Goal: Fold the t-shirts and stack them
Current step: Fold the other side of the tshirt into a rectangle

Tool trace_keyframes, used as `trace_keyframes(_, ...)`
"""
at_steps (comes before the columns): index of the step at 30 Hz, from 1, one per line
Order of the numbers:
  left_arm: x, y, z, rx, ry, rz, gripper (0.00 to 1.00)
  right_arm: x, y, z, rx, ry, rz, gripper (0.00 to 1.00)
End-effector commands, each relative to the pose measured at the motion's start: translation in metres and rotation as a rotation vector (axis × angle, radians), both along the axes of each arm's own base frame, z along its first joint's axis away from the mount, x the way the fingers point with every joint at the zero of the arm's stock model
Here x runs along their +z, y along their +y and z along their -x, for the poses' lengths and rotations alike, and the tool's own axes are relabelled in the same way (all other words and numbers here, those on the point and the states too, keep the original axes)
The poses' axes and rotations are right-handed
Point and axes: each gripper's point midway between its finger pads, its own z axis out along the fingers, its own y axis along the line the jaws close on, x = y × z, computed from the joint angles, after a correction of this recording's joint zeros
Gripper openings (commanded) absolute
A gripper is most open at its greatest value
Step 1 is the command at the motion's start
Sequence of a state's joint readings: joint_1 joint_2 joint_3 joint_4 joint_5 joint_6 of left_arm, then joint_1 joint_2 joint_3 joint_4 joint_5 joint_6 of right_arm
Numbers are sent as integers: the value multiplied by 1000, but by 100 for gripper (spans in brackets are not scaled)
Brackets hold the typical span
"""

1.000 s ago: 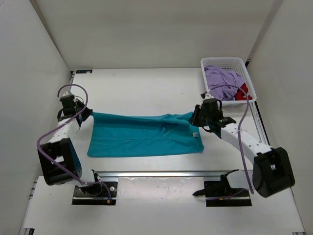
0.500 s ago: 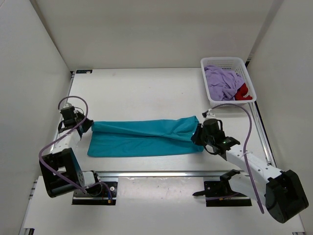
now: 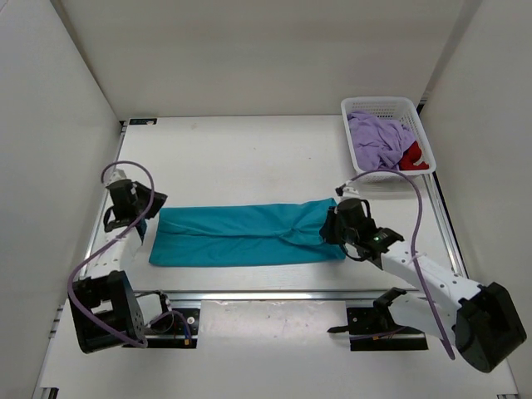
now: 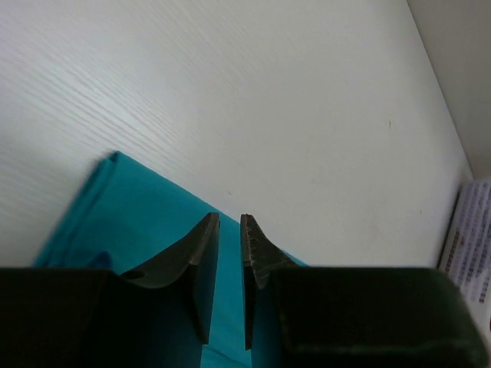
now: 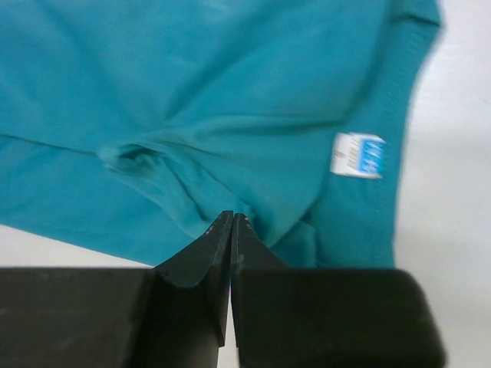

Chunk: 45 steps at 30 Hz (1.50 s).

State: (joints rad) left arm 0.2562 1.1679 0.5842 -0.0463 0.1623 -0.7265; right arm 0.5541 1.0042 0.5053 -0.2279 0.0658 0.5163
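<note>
Teal shirt (image 3: 241, 237) lies flat on the table (image 3: 249, 158), folded into a long band running left to right, in the near-centre area between the two arms. Its left end shows a clean folded corner; its right end is puckered, with a raised ridge of cloth running toward the right arm. A white label (image 5: 359, 156) shows on the cloth near the right end. Left gripper (image 3: 148, 206) is raised at the left end of the band, just beside the cloth. In the left wrist view its fingers (image 4: 201, 253) stand slightly parted with a narrow gap; table and teal cloth show through the gap and nothing is gripped. Right gripper (image 3: 334, 224) sits at the right end of the band, over the cloth. In the right wrist view its fingers (image 5: 203, 253) are pressed together at the tips, and the tips are above the teal shirt, with no cloth pinched between them. Basket (image 3: 357, 105) stands at the far right corner of the table, well apart from the teal shirt. Lavender shirt (image 3: 374, 137) lies crumpled inside it and fills most of it. Red shirt (image 3: 413, 155) is bunched in the near right part of the basket, touching the lavender shirt and partly under it. Neither of these two is folded.
</note>
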Motion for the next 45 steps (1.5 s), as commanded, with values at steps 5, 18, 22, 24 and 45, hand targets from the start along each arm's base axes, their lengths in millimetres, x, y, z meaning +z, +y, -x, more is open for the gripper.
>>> trace_keyframes(5,-17,-75,-1,-184,-15,59,28,17,70,-38,179,-64,10,0)
trace_keyframes(18,-80,-39,35,-87,121,232,18,2,41,-32,90,0,109,0)
trace_keyframes(22,-85,-26,41,-26,151,242,13,-17,13,0,15,46,53,0)
trace_keyframes(24,-86,-18,49,15,137,275,11,-25,1,13,-14,57,38,1)
trace_keyframes(45,-39,-75,11,-155,21,40,14,26,90,-46,248,-84,-51,0)
